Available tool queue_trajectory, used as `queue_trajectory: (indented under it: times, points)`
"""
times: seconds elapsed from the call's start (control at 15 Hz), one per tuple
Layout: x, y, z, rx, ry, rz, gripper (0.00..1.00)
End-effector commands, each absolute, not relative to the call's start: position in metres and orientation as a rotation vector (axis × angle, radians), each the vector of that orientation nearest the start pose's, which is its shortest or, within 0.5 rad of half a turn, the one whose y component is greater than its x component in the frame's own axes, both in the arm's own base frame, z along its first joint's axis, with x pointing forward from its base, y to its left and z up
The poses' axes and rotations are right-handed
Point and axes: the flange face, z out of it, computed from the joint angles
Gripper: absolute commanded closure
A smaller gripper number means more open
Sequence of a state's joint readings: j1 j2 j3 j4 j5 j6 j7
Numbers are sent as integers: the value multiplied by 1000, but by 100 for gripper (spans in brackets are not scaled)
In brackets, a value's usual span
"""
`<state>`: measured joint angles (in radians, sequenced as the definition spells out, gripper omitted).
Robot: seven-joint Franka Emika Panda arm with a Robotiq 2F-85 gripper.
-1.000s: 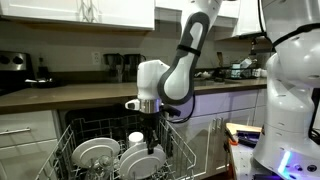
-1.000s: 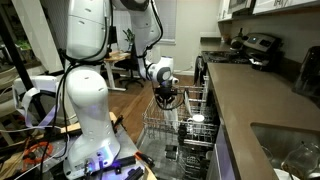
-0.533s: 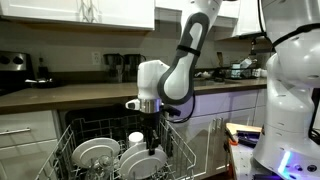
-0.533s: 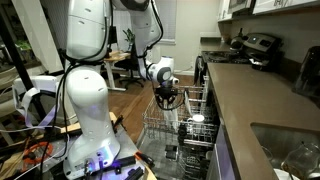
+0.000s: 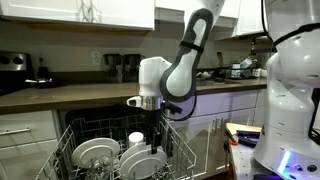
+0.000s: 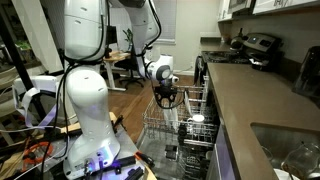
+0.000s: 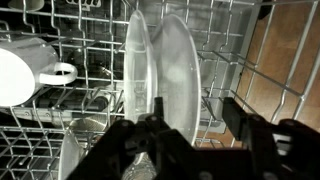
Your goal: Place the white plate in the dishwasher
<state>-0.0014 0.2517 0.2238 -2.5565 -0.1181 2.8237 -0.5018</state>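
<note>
The white plate [image 7: 178, 70] stands on edge between the tines of the dishwasher [image 5: 72, 140] rack, and it shows in an exterior view as the plate [image 5: 137, 160] under the arm. My gripper [image 7: 197, 113] hangs just above its rim and is open. The left finger [image 7: 159, 108] is close to the plate's rim. The right finger [image 7: 235, 116] stands well off it with a clear gap. In both exterior views the gripper [image 5: 153, 141] [image 6: 168, 100] points straight down into the pulled-out rack [image 6: 165, 132].
A second white plate [image 7: 135, 70] stands right beside it, and more plates [image 5: 95, 153] lean further along the rack. A white cup [image 7: 25, 75] with a handle sits to the side. Countertops [image 5: 60, 95] [image 6: 260, 110] run behind and beside the rack.
The jaws have spread apart and let go of the white plate, which stays upright in the rack. The arm has hardly moved.
</note>
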Motion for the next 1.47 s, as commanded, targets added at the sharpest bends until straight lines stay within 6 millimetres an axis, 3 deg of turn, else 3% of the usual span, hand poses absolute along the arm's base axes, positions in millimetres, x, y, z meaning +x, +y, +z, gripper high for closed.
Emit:
queue_trajectory:
  times: [0.0, 0.13, 0.27, 0.4, 0.53, 0.93, 1.0, 1.13, 1.4]
  points:
    - [421, 111, 202, -2886, -1238, -46, 17]
    - [414, 110, 212, -2898, -1237, -57, 13]
    - [406, 112, 225, -2914, -1245, -74, 18]
    - [399, 117, 241, -2938, -1250, -88, 5]
    - [390, 124, 259, -2960, -1259, -108, 0]
    - [362, 147, 308, -3024, -1270, -176, 0]
    - [379, 147, 293, -2984, -1280, -148, 0]
    - [376, 150, 301, -2985, -1288, -173, 0]
    - [377, 146, 295, -2987, -1270, -147, 0]
